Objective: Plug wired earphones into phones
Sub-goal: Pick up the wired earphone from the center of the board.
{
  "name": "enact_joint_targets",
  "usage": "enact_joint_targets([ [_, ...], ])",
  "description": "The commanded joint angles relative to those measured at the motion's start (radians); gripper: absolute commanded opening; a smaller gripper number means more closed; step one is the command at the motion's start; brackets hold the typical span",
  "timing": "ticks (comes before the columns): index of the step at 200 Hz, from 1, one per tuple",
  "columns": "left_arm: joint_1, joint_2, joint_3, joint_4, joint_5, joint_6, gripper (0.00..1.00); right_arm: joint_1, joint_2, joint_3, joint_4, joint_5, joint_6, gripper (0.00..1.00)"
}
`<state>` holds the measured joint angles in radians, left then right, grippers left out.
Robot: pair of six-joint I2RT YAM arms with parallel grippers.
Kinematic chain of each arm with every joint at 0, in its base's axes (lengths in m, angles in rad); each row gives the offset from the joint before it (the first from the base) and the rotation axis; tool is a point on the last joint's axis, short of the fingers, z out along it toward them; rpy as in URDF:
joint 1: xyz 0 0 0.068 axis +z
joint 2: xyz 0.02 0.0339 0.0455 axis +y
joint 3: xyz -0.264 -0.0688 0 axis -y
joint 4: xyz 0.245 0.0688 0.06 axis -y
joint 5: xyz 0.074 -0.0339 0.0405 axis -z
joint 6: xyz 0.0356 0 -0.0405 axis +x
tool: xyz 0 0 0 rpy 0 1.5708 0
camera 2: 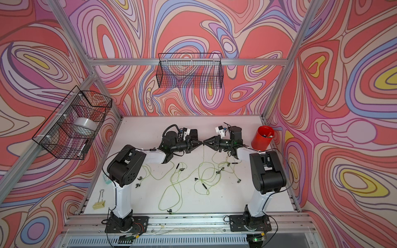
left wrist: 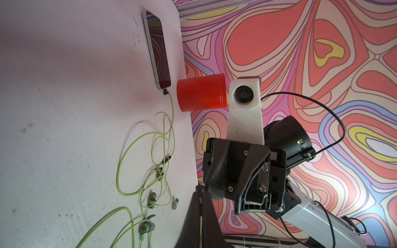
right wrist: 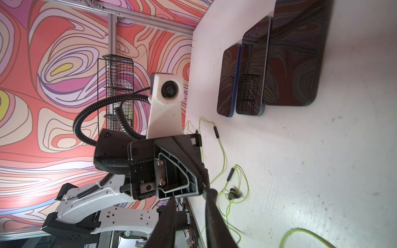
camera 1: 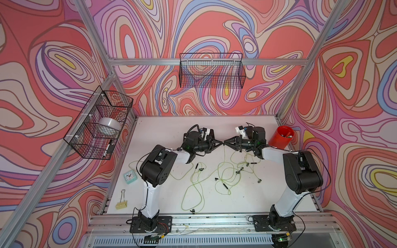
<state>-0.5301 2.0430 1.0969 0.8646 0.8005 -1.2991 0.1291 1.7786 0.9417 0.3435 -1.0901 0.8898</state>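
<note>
Pinching a hanging yellow-green earphone cable (camera 1: 224, 156) in my closed left gripper (camera 1: 221, 143), tip to tip with my right gripper (camera 1: 225, 143), jaws slightly apart; three phones (right wrist: 251, 70) lie side by side on the table (right wrist: 322, 150).

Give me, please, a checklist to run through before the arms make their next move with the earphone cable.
1. Left gripper shut on the earphone cable: ok.
2. Right gripper gripping it too: not ok, jaws apart.
3. That cable's plug located: cannot tell.
4. Phones free for a plug: ok, three phones show no cable.
5. Fourth phone plugged in: ok.
6. Loose earphones untangled: not ok, loops cross.
</note>
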Motion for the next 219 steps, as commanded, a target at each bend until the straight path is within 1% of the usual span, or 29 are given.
enact_joint_targets([
  [1,-0.006,0.006,0.003,0.068,0.008,-0.016,0.00,-0.003,-0.001,0.006,-0.080,0.034,-0.055,0.25],
  [36,-0.007,0.003,0.002,0.070,0.009,-0.016,0.00,-0.002,-0.001,0.005,-0.075,0.040,-0.055,0.25],
  [50,-0.008,0.005,0.003,0.067,0.008,-0.014,0.00,-0.003,-0.001,0.003,-0.039,0.032,-0.029,0.24],
  [83,-0.019,0.016,0.009,0.074,0.003,-0.017,0.00,0.002,0.004,-0.001,0.041,0.016,0.028,0.18],
  [104,-0.021,0.019,0.012,0.075,-0.001,-0.019,0.00,0.003,0.012,-0.010,0.091,0.010,0.065,0.18],
  [152,-0.021,0.021,0.020,0.073,-0.002,-0.022,0.00,0.005,0.013,-0.025,0.099,0.010,0.070,0.15],
  [160,-0.021,0.021,0.020,0.071,-0.005,-0.021,0.00,0.005,0.013,-0.028,0.103,0.010,0.072,0.13],
  [219,-0.021,0.021,0.028,0.060,-0.012,-0.017,0.00,0.005,0.015,-0.031,0.109,0.006,0.080,0.13],
])
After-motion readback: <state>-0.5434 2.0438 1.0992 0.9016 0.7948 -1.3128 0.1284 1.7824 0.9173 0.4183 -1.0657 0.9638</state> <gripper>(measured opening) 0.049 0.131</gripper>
